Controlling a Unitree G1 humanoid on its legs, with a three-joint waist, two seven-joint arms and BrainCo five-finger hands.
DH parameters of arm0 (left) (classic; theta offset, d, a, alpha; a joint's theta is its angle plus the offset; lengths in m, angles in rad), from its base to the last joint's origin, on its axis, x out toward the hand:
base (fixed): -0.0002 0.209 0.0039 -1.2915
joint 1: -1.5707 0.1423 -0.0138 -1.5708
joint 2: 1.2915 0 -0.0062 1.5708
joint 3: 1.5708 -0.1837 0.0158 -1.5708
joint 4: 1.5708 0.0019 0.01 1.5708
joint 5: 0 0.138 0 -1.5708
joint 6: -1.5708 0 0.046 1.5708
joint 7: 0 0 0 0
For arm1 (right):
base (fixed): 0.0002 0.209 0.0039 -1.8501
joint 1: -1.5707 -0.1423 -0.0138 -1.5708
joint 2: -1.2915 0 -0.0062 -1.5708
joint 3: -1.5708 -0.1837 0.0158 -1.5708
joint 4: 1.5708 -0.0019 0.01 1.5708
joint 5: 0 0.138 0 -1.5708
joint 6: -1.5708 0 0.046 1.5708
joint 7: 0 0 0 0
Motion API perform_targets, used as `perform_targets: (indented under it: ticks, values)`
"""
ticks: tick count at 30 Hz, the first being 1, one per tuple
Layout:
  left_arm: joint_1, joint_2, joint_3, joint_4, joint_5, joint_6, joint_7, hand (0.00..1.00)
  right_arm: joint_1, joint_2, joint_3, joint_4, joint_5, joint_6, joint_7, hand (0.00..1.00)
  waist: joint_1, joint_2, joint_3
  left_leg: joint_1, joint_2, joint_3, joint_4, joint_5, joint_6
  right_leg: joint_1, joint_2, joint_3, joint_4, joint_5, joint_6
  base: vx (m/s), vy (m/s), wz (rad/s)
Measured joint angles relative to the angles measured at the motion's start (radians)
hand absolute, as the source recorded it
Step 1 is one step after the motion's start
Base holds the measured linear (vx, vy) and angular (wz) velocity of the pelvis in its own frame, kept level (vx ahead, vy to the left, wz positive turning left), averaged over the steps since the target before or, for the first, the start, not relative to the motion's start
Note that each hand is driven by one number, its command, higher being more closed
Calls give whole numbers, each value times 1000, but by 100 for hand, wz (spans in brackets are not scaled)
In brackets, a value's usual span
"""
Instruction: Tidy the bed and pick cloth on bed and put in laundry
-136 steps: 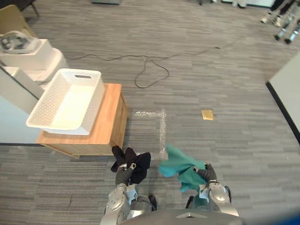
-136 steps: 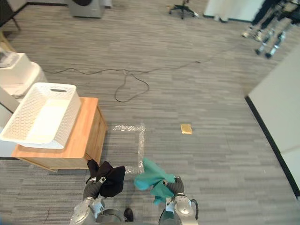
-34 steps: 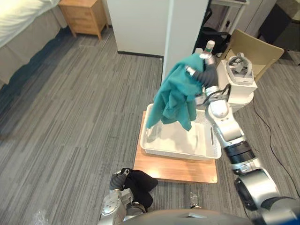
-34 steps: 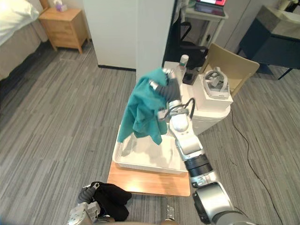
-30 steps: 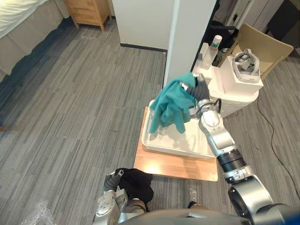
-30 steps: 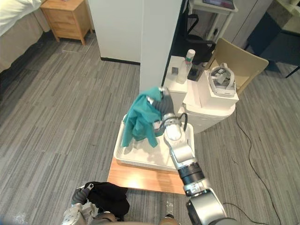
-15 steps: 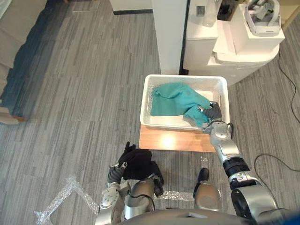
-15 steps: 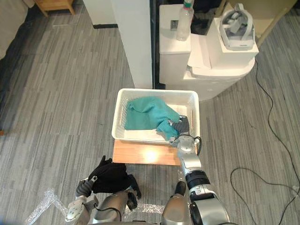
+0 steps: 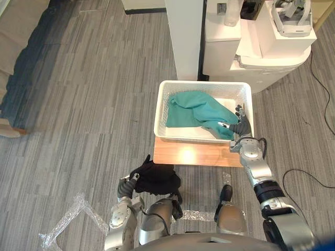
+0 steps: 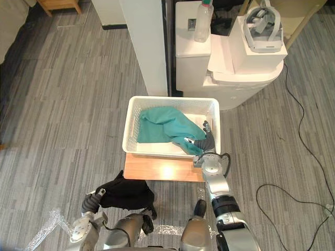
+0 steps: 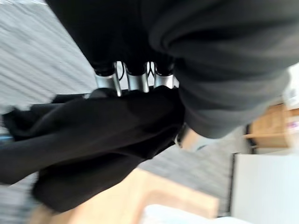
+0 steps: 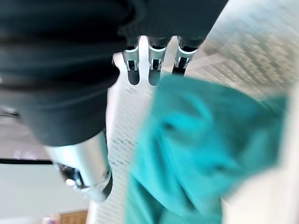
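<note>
- Since the teal cloth (image 9: pixel 194 106) already lies crumpled inside the white basket (image 9: pixel 158 110), the piece left to deal with is the black cloth (image 9: pixel 157 177). It hangs bunched below the basket's near-left corner, off the wooden tabletop (image 9: pixel 193 155) that carries the basket.
- The left hand (image 9: pixel 125 185) has its fingers (image 11: pixel 128 81) curled into the black cloth, clamped on a thick fold, with fabric spilling past them in its own wrist view.
- The right hand (image 10: pixel 208 140) sits at the basket's near-right corner. Its fingers are straight and apart over the end of the teal cloth, gripping nothing.
- Both cloths look light, limp and in no way fragile. They will likely sag and trail wherever unsupported, so a loose end could catch on the basket's rim.
- A hold on the gathered middle of the bundle, as the left hand has, seems best. The bundle should be lifted high enough for the hanging ends to clear the rim before it is let go.
</note>
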Motion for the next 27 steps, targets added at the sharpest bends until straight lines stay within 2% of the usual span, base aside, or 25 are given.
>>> perform_targets:
  ticks: [4, 10, 12, 16, 18, 22, 26, 27]
  values:
    - [-1, 1, 95, -102, 7, -11, 36, 100, 30, -15, -58, -75, -1, 0, -13, 0, -7, -26, -23, 13, -2, 0, -31, 15, -3, 4, 8, -2, -12, 4, 0, 5, -3, -2]
    - [-42, -1, 185, -236, 22, -23, 75, 100, 146, -22, -188, -169, -39, 0, -32, 0, -12, -41, -83, 50, -9, 2, -66, 24, -4, 36, 13, -5, -33, 9, 4, 32, -8, 0]
    - [-116, 0, 207, -270, 51, -25, 109, 100, 167, -19, -204, -113, -68, 0, -53, 0, -34, -42, -110, 73, -10, 4, -76, 25, -4, 55, 16, -3, -42, 20, 5, 30, -14, -6]
    - [-210, 1, 204, -296, 50, -47, 146, 100, 200, 19, -266, 0, -75, 1, -80, 0, -48, -43, -135, 97, -11, 19, -85, 26, -5, 67, 18, 5, -45, 23, 4, -10, -11, -13]
    - [-253, 27, 180, -300, 49, -83, 169, 100, 239, 20, -267, 78, -63, 1, -87, 0, -50, -40, -143, 104, -10, 34, -86, 25, -7, 66, 20, 31, -51, 23, 4, -38, -27, -26]
    - [-331, 78, 146, -301, 49, -97, 190, 100, 323, 31, -266, 218, -35, 4, -82, 0, -66, -28, -161, 107, -6, 57, -91, 30, -15, 62, 28, 57, -71, 23, 4, -49, -48, -18]
    - [-473, 277, 124, -300, 13, -113, 189, 100, 426, 60, -265, 287, -34, 11, -47, 0, -93, -27, -191, 118, 13, 68, -92, 40, -29, 65, 50, 74, -71, 19, -3, -49, -64, -13]
    - [-509, 295, 108, -300, 11, -126, 189, 100, 452, 67, -265, 332, -36, 12, -42, 0, -95, -26, -209, 117, 18, 75, -93, 41, -30, 60, 54, 82, -71, 17, -6, -45, -57, -17]
